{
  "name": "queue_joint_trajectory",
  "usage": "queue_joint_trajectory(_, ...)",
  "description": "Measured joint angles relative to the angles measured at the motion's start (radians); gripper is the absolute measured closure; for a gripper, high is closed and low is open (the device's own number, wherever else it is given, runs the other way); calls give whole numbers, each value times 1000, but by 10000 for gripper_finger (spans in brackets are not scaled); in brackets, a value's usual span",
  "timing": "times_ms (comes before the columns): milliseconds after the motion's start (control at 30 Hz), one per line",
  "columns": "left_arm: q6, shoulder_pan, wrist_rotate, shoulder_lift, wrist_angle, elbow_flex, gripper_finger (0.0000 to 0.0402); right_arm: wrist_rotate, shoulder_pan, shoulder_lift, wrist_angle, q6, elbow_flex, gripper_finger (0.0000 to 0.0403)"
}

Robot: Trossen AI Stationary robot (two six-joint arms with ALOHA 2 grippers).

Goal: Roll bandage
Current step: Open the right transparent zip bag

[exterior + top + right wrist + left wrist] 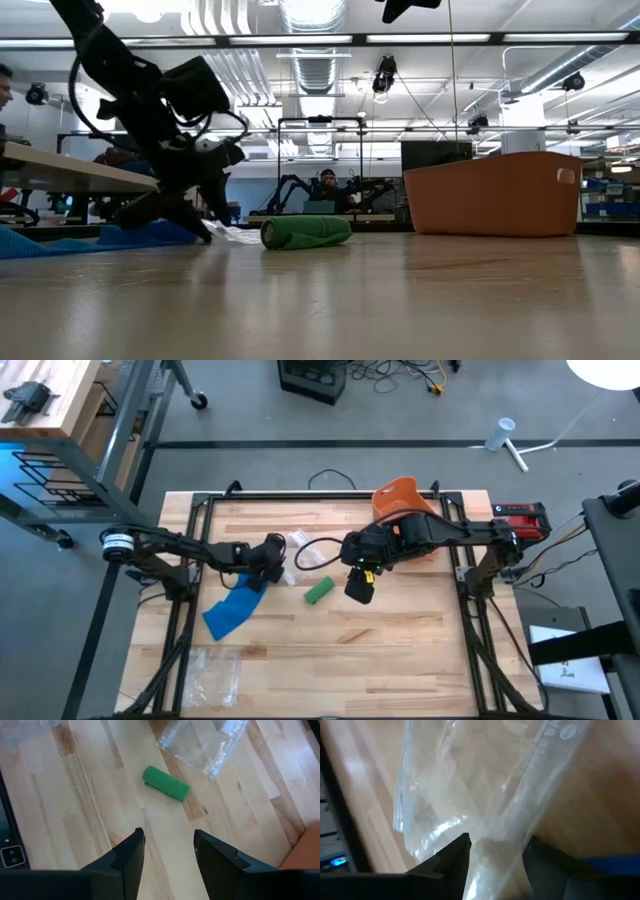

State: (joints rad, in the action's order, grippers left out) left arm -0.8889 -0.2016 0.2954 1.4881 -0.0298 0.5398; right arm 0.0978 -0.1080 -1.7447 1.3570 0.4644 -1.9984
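A green rolled bandage (pixel 319 591) lies on its side on the wooden table, also in the low view (pixel 305 232) and the right wrist view (pixel 166 783). A blue bandage (pixel 232 610) lies spread flat at the left. My left gripper (pixel 272 558) is low at the table, open, with a clear plastic bag (pixel 485 795) running between its fingers. My right gripper (pixel 360 588) hangs open and empty above the table, just right of the green roll (pixel 166 783). My left gripper's fingers (pixel 455 855) stand on either side of the clear bag's narrow part (pixel 495 855), which lies on the table. I cannot tell whether they touch it.
An orange bin (pixel 405 510) stands at the far right behind the right arm. A second clear bag (pixel 215 672) lies near the front left. A black cable (pixel 320 545) loops between the two grippers. Bare wood stretches across the table's near middle and right.
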Motion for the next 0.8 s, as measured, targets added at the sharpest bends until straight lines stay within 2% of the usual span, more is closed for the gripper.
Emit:
queue_joint_trajectory(233, -19, -4, -25, 63, 156, -1, 262, -3, -5, 2, 2, 11, -4, 248)
queue_joint_trajectory(367, -4, 3, -27, 154, 225, 18, 319, -11, -3, 2, 2, 10, -35, 255)
queue_joint_trajectory(500, 77, 28, -9, 194, 201, 79, 390, -8, -3, 2, 3, 6, -119, 263)
queue_joint_trajectory(600, 129, 38, 5, 187, 178, 148, 392, 27, -2, 2, 19, -22, -219, 270)
queue_joint_trajectory(733, 170, 39, 31, 99, 122, 266, 400, 133, -1, 6, 56, -89, -356, 279)
queue_joint_trajectory(800, 197, 39, 35, 62, 57, 321, 401, 203, -1, 43, 34, -119, -341, 283)
